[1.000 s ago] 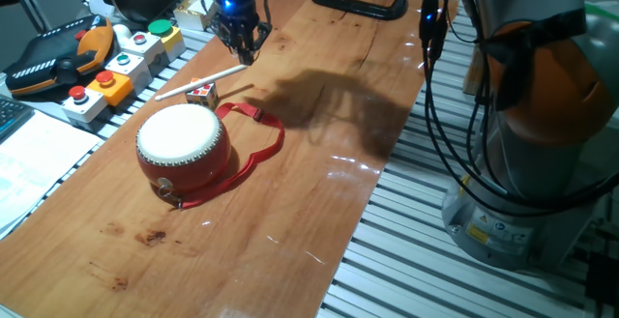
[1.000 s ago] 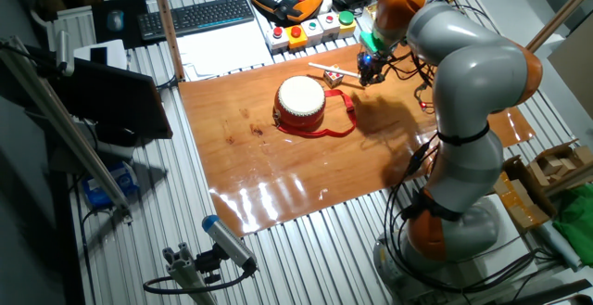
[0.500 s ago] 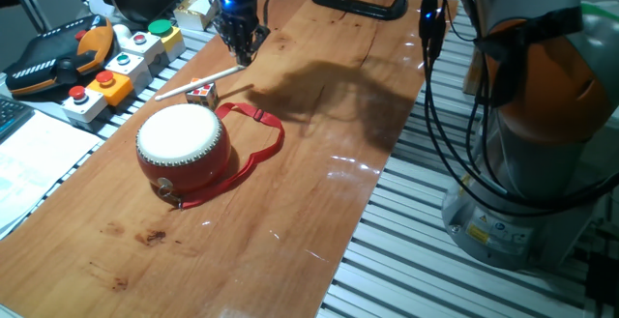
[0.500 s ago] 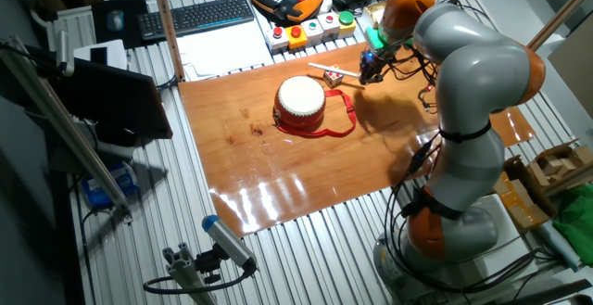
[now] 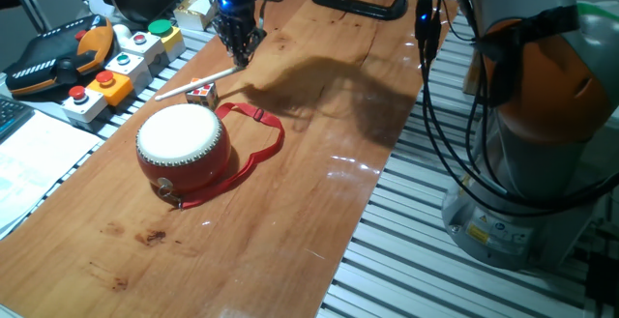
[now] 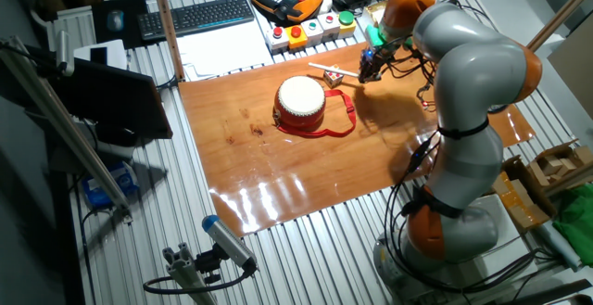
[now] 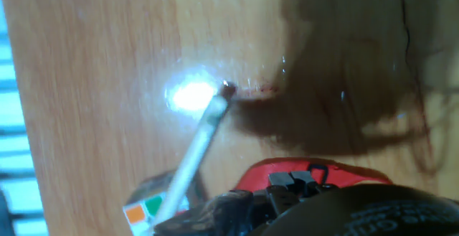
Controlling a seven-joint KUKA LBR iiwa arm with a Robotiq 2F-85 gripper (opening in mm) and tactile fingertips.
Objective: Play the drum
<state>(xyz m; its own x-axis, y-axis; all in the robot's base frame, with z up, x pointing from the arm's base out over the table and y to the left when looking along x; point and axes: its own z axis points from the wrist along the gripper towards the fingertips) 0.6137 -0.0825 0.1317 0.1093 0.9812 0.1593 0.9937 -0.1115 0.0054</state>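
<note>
Drum (image 5: 182, 144) sits upright mid-table, skin head up, strap (image 5: 253, 149) trailing toward the robot. Gripper (image 5: 237, 55) hovers over the white stick's (image 5: 201, 82) end; jaws shut.

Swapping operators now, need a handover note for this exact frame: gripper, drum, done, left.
Gripper: above the near end of the white stick, at the table's far edge; it is shut, and it seems to hold nothing.
Drum: upright on the wooden table, skin up, red strap looped beside it.
Stick is raised off the table behind the drum, above a small coloured cube.
Done: nothing visible.
Left: grasp the stick, strike the drum.
</note>
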